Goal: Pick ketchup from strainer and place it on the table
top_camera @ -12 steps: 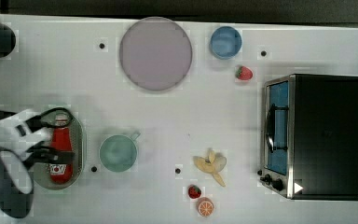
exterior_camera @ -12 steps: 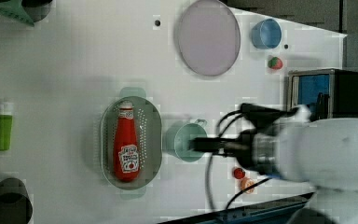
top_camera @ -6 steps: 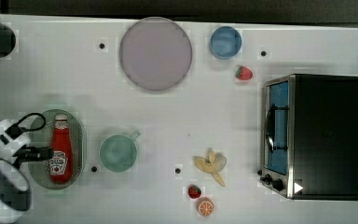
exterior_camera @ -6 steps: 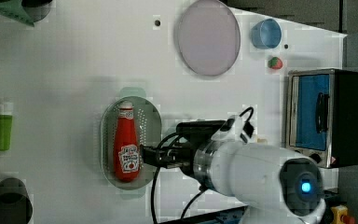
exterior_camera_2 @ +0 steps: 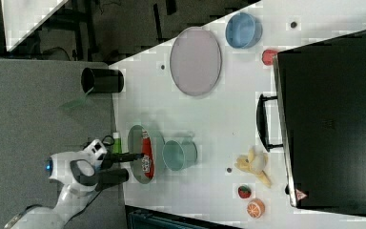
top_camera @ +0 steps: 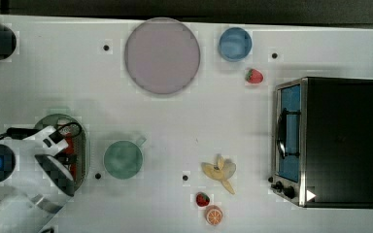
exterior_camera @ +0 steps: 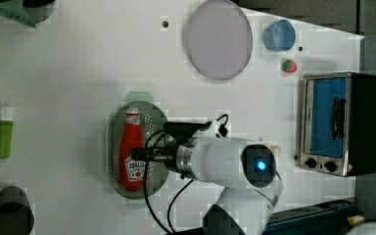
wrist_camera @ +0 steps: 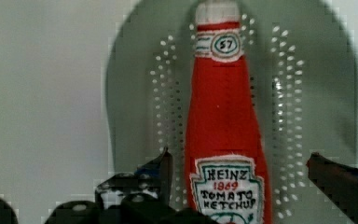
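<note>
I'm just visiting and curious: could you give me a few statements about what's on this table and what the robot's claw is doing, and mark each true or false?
1. The ketchup lies in the strainer. True.
2. The gripper is shut on the bottle. False: its fingers stand open, one either side of the bottle.
3. A teal cup sits beside the strainer. True.
4. The lilac plate holds a strawberry. False: the strawberry lies on the table, beside the blue bowl.
5. A toaster oven stands on the table. True.

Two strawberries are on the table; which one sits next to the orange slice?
The small red strawberry near the top view's bottom edge, just above-left of the orange slice and below the peeled banana. The other strawberry lies beside the round blue bowl.
</note>
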Robot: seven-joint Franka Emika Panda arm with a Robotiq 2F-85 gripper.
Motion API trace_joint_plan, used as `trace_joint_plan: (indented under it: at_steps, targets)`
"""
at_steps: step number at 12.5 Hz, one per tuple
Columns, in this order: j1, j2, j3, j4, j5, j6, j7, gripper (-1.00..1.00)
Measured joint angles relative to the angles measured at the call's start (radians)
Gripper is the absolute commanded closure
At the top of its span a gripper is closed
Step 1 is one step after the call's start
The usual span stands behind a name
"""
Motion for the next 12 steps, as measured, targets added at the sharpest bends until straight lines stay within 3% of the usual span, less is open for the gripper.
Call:
trace_joint_plan:
  at_steps: [6, 7, 10, 12]
  targets:
    - [0.012, 0.174, -0.008, -0.006, -0.078, 0.095, 0.081, -1.00]
    - [0.018, 0.183, -0.017, -0.010, -0.090, 0.100, 0.086, -0.91]
    - [0.026, 0.185, -0.036, -0.016, -0.094, 0.129, 0.104, -0.25]
    - [0.025, 0.184, -0.038, -0.014, -0.094, 0.132, 0.111, -0.25]
